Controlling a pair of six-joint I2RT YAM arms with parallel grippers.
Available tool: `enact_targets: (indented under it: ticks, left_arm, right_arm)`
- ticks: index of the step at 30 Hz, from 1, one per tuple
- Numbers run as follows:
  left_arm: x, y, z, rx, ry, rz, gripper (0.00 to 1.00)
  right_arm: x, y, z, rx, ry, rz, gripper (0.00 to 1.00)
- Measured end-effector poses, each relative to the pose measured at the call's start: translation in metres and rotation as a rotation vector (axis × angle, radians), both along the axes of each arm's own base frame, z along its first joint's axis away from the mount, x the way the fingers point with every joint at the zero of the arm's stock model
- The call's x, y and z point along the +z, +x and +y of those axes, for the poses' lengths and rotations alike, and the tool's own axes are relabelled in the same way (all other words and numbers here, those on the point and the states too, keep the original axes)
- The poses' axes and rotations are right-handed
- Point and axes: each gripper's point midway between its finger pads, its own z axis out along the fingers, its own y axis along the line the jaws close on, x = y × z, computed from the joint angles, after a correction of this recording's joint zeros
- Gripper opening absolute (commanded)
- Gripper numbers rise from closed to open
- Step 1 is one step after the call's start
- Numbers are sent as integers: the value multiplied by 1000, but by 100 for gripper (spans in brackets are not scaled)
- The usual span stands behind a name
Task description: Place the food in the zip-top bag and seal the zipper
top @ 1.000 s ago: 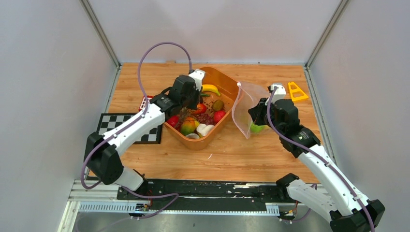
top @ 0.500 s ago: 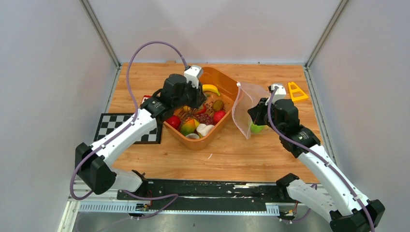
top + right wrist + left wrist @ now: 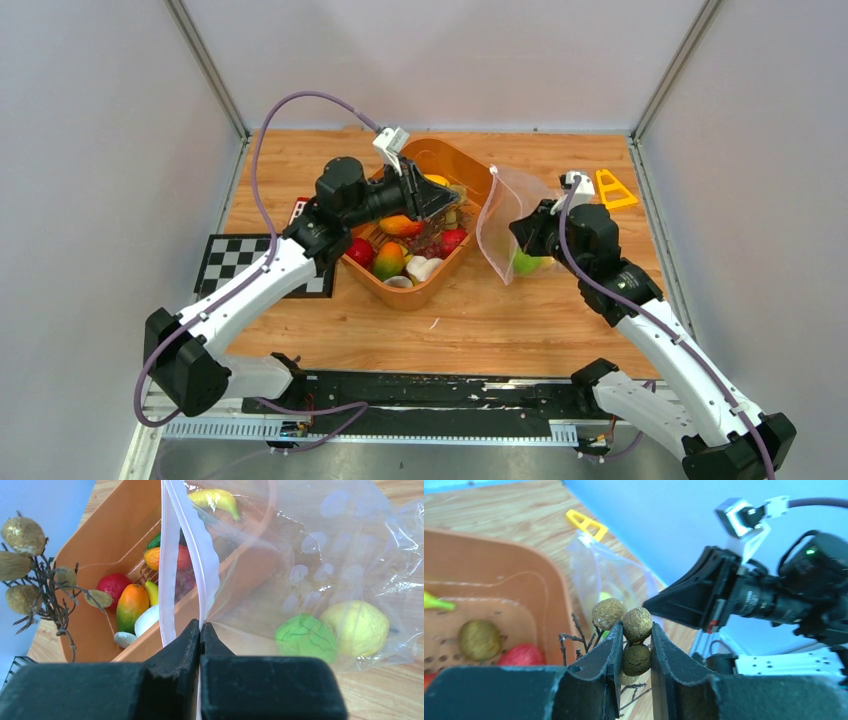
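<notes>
Brown, rough nuts [image 3: 608, 613] clamped in left gripper [image 3: 634, 632], twiggy stem half hidden.
Crinkly clear zip-top bag [image 3: 320, 555] pinched at its zipper [image 3: 192, 540] by right gripper [image 3: 200, 628]; blurred inside, probably green cabbage and pale yellow fruit.

Bench [image 3: 500, 320]: light wood planks.
Centre: orange basket [image 3: 410, 293], standing flat.
Right of basket: zip-top bag [image 3: 503, 215], lower end on the wood.
Left edge: checkerboard card [image 3: 225, 258], flat; small red tag [image 3: 298, 211] at its far corner, partly hidden.
Far right: yellow triangle [image 3: 613, 190].
</notes>
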Motion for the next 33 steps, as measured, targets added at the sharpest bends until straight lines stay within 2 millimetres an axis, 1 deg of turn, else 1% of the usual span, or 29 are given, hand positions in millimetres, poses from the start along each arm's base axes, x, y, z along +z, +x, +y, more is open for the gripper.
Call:
enact_targets:
  ticks: [7,12,14,16,18,25,28,33]
  left_arm:
    - [28,-20,-15,-87,-247,1,26]
    - [69,-34,-26,-162,-419,-65,23]
    - [81,-37,-29,-187,-483,-88,23]
    - [88,-37,-32,-205,-537,-100,23]
    - [93,-35,-34,-216,-585,-108,23]
    - [96,-27,-38,-226,-683,-141,23]
    - [97,-27,-40,-238,-720,-160,23]
    - [96,-29,-50,-270,-761,-168,23]
  right_arm:
    - [4,2,4,-12,51,-2,0]
    - [7,1,11,8,96,8,0]
    - [7,1,14,15,108,16,0]
    - [9,1,16,20,126,18,0]
    - [11,0,18,24,145,19,0]
    - [18,-6,30,67,222,45,0]
    - [21,-9,35,85,260,62,0]
    - [27,-13,41,104,312,82,0]
